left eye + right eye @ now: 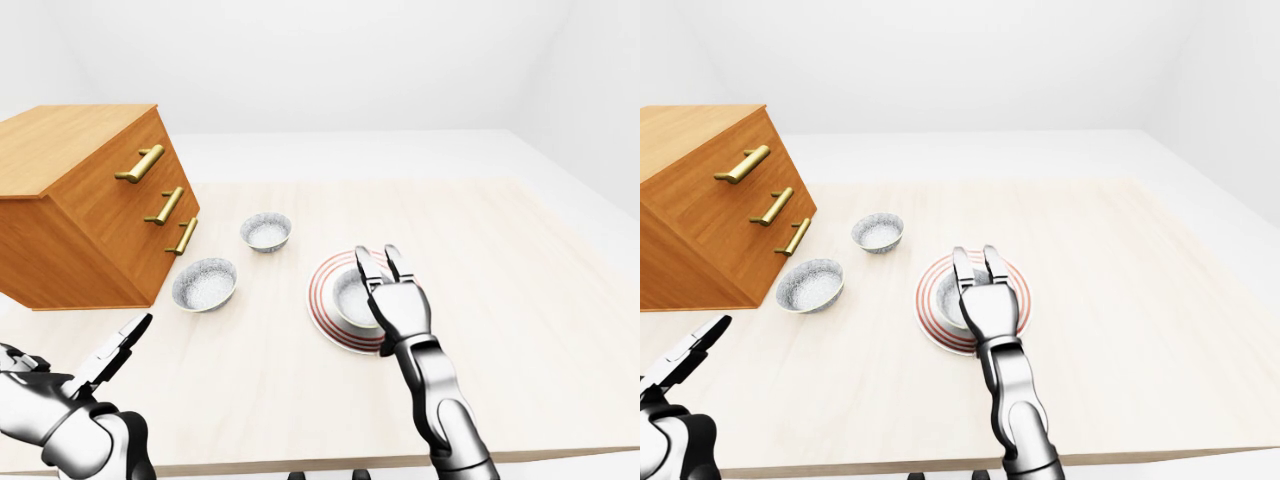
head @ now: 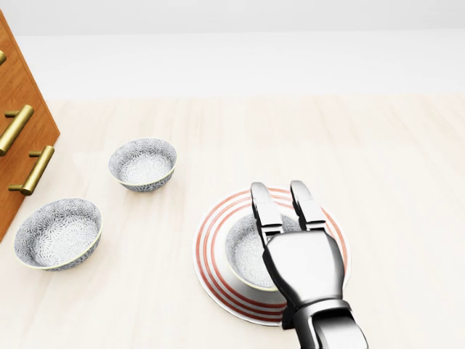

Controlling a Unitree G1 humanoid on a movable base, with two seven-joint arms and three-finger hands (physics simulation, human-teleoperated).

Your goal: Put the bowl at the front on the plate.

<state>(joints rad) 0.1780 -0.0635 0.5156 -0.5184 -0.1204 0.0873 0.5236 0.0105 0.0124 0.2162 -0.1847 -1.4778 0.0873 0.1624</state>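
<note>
I see everything in bright, soft, even light from overhead, so the table and the wall beyond it wash out nearly white. The bowl and plate cast only faint, smudged shadows. My right hand has a broad pale sheen on its back and dark reflections along its edges, and everything is sharp and free of noise, though the two eye views stretch the table toward their corners.
</note>
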